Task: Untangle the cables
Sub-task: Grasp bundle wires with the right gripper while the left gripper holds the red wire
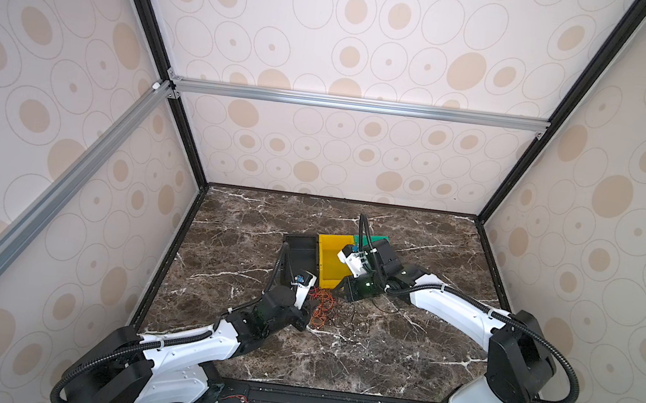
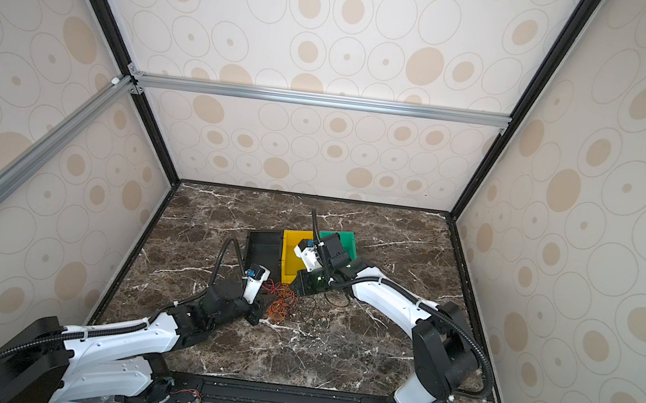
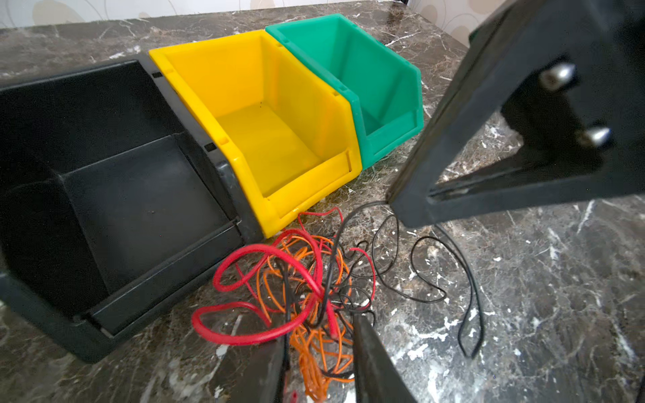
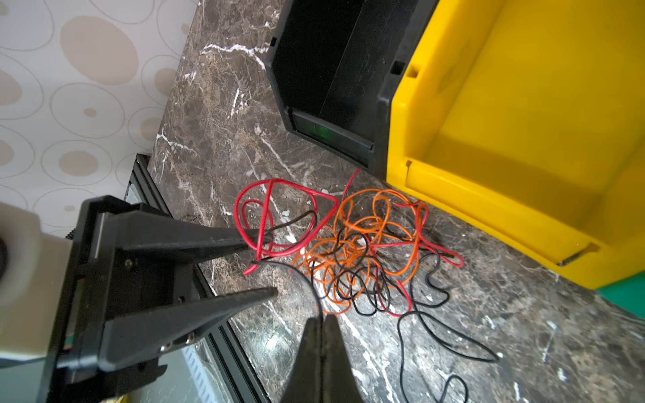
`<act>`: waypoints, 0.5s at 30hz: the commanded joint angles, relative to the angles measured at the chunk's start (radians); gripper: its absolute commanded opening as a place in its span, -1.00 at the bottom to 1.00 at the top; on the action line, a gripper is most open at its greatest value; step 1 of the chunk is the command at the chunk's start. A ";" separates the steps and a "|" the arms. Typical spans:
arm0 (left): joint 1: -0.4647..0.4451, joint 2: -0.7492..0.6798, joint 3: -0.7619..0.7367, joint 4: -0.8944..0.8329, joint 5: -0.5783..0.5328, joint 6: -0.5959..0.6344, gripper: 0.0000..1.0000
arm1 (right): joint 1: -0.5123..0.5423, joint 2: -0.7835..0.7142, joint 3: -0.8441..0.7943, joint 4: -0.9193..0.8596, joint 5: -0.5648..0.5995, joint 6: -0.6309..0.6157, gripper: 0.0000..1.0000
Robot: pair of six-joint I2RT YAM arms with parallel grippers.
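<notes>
Pinching black cable [image 4: 400,343], right gripper [image 4: 321,316].

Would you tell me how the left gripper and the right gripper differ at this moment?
The left gripper is open, jaws apart; the right gripper is shut. The left gripper grips nothing, cables lying loose between its jaws; the right gripper pinches a black cable. Both are down at the same tangle.

Yellow bin [image 3: 307,104] is smooth glossy plastic, black bin [image 3: 104,104] more matt, worktop [image 3: 541,279] polished marble-look, cables [image 3: 316,295] shiny plastic-coated.
</notes>
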 commanded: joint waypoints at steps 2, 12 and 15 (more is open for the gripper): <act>-0.006 -0.040 -0.032 0.009 0.005 -0.038 -0.13 | 0.009 -0.026 -0.003 -0.020 0.023 -0.008 -1.00; -0.006 0.028 -0.059 0.037 -0.042 -0.080 0.04 | 0.007 -0.108 0.040 -0.029 0.038 0.036 -1.00; -0.005 0.062 -0.060 0.043 -0.057 -0.082 0.00 | 0.007 -0.136 0.058 -0.048 0.045 0.039 -1.00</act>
